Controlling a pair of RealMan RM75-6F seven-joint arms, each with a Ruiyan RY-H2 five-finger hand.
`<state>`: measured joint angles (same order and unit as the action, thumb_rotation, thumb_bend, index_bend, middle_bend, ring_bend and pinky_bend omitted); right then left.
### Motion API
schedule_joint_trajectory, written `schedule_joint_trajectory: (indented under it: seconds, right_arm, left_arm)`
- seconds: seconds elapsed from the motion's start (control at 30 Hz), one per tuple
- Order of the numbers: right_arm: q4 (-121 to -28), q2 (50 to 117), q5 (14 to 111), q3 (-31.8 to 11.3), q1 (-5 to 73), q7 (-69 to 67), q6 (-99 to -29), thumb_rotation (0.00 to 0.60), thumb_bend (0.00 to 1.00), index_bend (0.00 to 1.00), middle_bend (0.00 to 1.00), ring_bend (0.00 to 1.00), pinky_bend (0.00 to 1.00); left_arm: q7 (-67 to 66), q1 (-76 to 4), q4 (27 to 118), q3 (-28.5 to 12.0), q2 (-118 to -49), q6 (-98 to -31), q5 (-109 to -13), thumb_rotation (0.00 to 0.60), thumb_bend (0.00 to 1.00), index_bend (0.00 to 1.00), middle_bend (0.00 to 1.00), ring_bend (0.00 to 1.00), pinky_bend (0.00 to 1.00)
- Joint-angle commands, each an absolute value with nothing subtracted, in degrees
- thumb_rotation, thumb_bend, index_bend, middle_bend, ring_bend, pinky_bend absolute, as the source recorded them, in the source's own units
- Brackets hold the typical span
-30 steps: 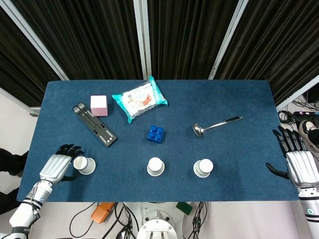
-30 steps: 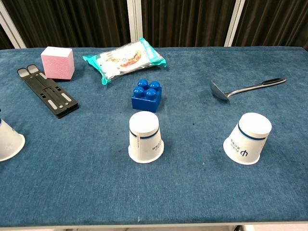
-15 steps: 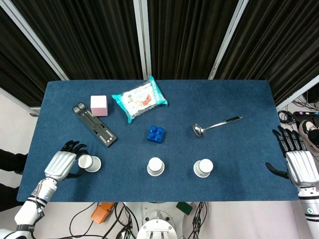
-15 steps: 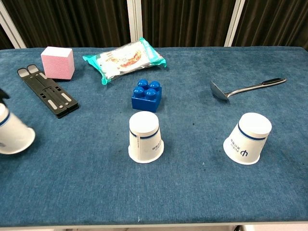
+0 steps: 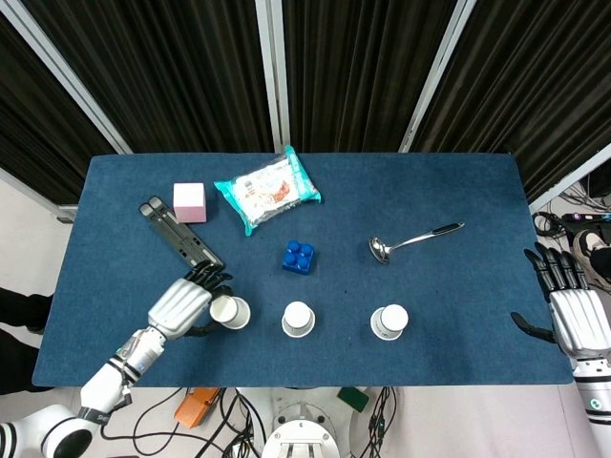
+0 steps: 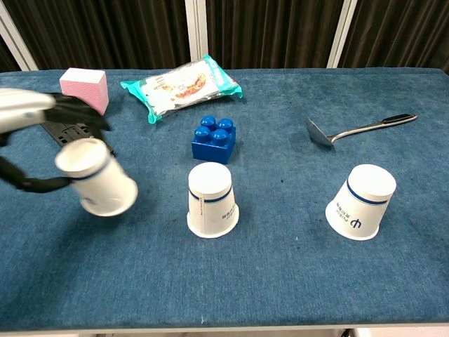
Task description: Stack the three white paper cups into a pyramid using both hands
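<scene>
Three white paper cups with a blue band. My left hand [image 5: 181,305] grips one cup [image 5: 230,312] [image 6: 97,177], tilted and lifted off the cloth, just left of the middle cup. The middle cup [image 5: 298,319] [image 6: 212,200] stands upside down near the table's front edge. The right cup [image 5: 389,322] [image 6: 362,202] also stands upside down, further right. My right hand [image 5: 577,315] hangs open past the table's right edge, holding nothing; the chest view does not show it.
A blue toy brick [image 5: 298,256] sits just behind the middle cup. A black folding stand [image 5: 179,239], a pink cube [image 5: 189,201] and a snack packet [image 5: 267,188] lie at the back left. A metal ladle [image 5: 413,239] lies behind the right cup.
My left hand has carried its cup to the right, from the table's left edge to just beside the middle cup, lifting and tilting it. The right hand has stayed put.
</scene>
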<state>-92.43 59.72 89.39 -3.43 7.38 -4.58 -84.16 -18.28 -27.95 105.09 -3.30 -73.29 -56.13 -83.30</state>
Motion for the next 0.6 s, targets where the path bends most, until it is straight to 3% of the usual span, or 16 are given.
schedule_joint_trajectory:
  seconds: [0.03, 0.6]
  right_arm:
    - [-92.26, 59.76, 89.3, -3.4, 7.4, -4.76, -84.03, 0.6, 0.31, 0.0, 0.0, 0.0, 0.0]
    - [-91.43, 59.96, 88.84, -3.4, 7.27, -5.63, -83.87, 0.6, 0.31, 0.0, 0.0, 0.0, 0.0]
  left_arm:
    - [-21.61, -31.08, 106.16, -4.8, -75.96, -53.07, -80.52, 0.6, 0.38, 0.39, 0.16, 0.08, 0.01]
    - [-29.13, -37.2, 105.75, -5.57, -80.76, -50.55, -71.14, 0.6, 0.37, 0.39, 0.16, 0.08, 0.02]
